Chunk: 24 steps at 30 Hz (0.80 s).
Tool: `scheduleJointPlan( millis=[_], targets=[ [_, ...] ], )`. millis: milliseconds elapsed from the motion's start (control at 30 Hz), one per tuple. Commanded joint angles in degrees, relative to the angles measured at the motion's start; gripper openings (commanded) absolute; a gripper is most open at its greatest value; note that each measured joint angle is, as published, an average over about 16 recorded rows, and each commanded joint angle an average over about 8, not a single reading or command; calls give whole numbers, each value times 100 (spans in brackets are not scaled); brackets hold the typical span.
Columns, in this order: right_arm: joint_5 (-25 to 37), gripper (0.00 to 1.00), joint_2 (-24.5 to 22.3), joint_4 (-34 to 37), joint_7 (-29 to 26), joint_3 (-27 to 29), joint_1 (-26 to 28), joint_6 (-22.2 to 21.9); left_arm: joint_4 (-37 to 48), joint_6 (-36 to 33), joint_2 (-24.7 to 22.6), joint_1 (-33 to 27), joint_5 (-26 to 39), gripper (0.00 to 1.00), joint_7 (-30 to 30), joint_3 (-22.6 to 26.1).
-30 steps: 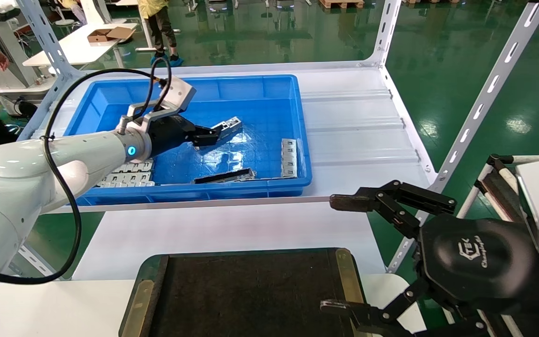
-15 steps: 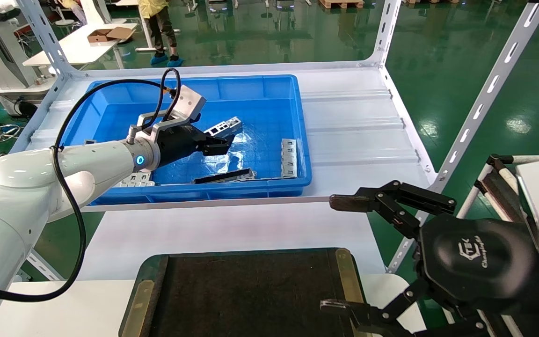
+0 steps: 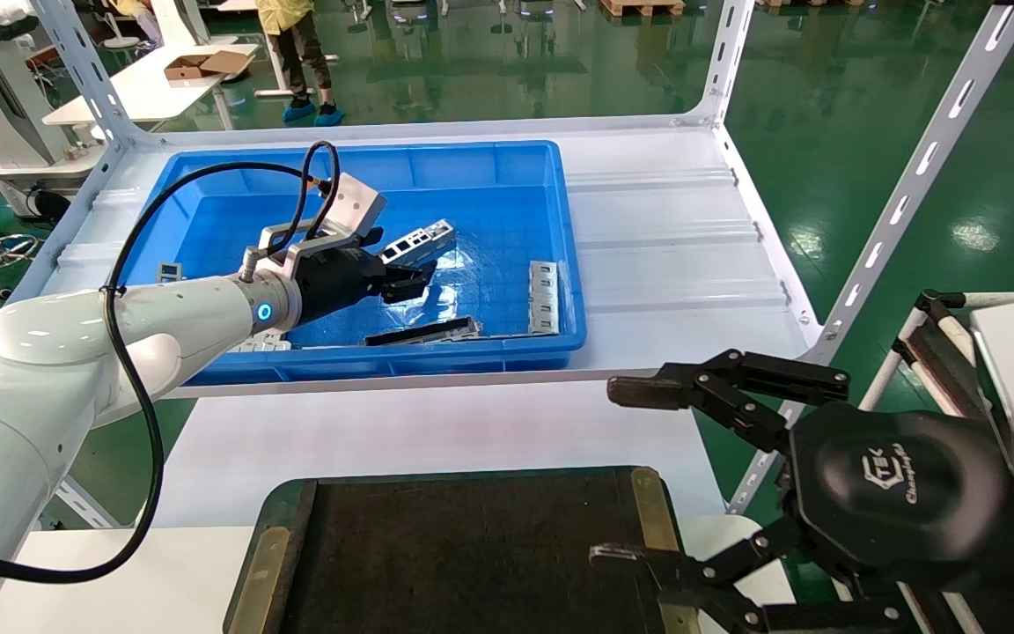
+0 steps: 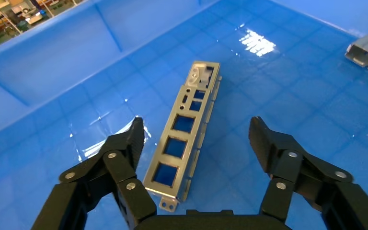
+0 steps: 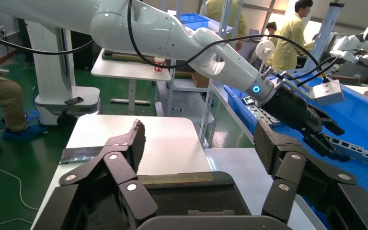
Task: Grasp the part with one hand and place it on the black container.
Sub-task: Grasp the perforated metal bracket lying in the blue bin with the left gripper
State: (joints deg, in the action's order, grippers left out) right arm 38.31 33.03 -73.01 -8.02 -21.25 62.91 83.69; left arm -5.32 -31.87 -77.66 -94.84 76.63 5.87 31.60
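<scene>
The left gripper (image 4: 196, 136), jaws apart, hovers over the part (image 4: 184, 139) lying flat in the blue bin (image 3: 507, 352), while the right gripper (image 3: 621, 471) waits open beside the black container (image 3: 472, 546).

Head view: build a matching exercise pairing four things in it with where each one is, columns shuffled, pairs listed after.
Things:
1. slim silver-grey metal bar with rectangular cut-outs
2. dark near-black bar
3. wide flat black container with brass side strips
4. right gripper

Places:
A. lying near the deep blue plastic bin's front wall
B. open, beside the tray's right edge
C. on the bin floor between the open left gripper's fingers
D. nearest the robot, in front of the bin

Pairs: 1-C, 2-A, 3-D, 4-B
</scene>
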Motion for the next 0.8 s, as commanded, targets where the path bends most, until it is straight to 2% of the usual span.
scheduleJointPlan(
  millis=[33,800],
  targets=[
    [0,0,0,0,0,0,0,0,-2,13,2,11,-6,0,-23,21],
    [-1,0,-1,0,1,-2,0,-1,-23,37,14,56,-136,0,-164,174]
  ],
)
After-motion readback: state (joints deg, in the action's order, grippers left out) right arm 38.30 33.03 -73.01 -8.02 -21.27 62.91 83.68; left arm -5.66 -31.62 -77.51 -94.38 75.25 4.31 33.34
